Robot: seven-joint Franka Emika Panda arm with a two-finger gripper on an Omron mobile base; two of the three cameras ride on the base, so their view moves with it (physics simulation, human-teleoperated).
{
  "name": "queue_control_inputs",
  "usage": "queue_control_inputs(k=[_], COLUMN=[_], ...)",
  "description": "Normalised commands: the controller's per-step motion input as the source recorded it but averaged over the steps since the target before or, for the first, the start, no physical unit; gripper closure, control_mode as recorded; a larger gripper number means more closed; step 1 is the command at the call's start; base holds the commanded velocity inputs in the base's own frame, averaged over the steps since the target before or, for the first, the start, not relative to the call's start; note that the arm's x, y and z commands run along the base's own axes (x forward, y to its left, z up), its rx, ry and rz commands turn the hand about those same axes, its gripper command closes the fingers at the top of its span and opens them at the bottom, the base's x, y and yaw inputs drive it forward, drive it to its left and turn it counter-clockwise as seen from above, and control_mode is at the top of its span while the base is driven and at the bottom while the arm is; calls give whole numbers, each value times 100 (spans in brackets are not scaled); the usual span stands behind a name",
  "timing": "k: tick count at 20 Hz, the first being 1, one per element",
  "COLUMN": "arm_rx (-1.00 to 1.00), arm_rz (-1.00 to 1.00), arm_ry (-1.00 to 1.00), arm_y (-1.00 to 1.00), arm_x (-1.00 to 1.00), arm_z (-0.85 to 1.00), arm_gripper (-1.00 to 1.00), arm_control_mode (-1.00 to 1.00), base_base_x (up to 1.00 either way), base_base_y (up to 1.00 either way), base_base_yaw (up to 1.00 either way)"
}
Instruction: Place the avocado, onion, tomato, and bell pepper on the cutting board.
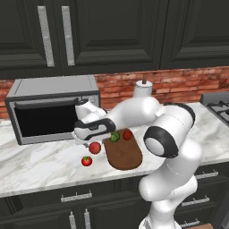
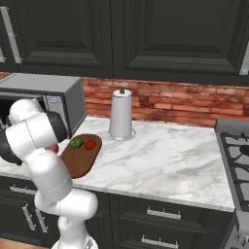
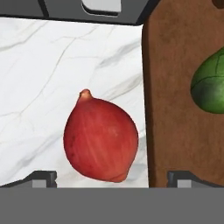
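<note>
Fingers (image 3: pixel 112 178) spread wide and holding nothing, hovering over the red onion (image 3: pixel 100 138) at lower centre on the marble tabletop (image 3: pixel 39 78) — just left of the cutting board (image 3: pixel 168 96), with the avocado (image 3: pixel 210 83) lying on it at right — tomato (image 1: pixel 86 161) apart at lower left.

In the hand view, the avocado (image 3: pixel 209 85) was cut off by the right edge, so just its left part showed on the cutting board (image 3: pixel 175 131), which itself ran out of the picture at the top and right. The microwave (image 3: pixel 87 11) was cropped to a dark strip along the top. In the left base view, the robot's forearm covered part of the avocado (image 1: pixel 115 137) and the board's far-left corner. In the right base view, the arm hid the left end of the cutting board (image 2: pixel 80 158) and most of the microwave's (image 2: pixel 53 97) front.
</note>
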Motion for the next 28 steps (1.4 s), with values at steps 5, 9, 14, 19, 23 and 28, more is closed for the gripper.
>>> queue_control_inputs(k=[5, 9, 14, 19, 23, 28], arm_rx=[0, 0, 0, 0, 0, 0], arm_rz=[-2, -2, 0, 0, 0, 0], arm_ry=[0, 0, 0, 0, 0, -2], arm_y=[2, 0, 0, -1, 0, 0], arm_x=[8, -2, 0, 0, 0, 0], arm_z=[-14, -12, -15, -18, -14, -8], arm_gripper=[-100, -100, -100, -100, -100, -100], arm_control_mode=[-100, -100, -100, -100, -100, -100], base_base_x=[0, 0, 0, 0, 0, 0], base_base_y=[0, 0, 0, 0, 0, 0], base_base_yaw=[0, 0, 0, 0, 0, 0])
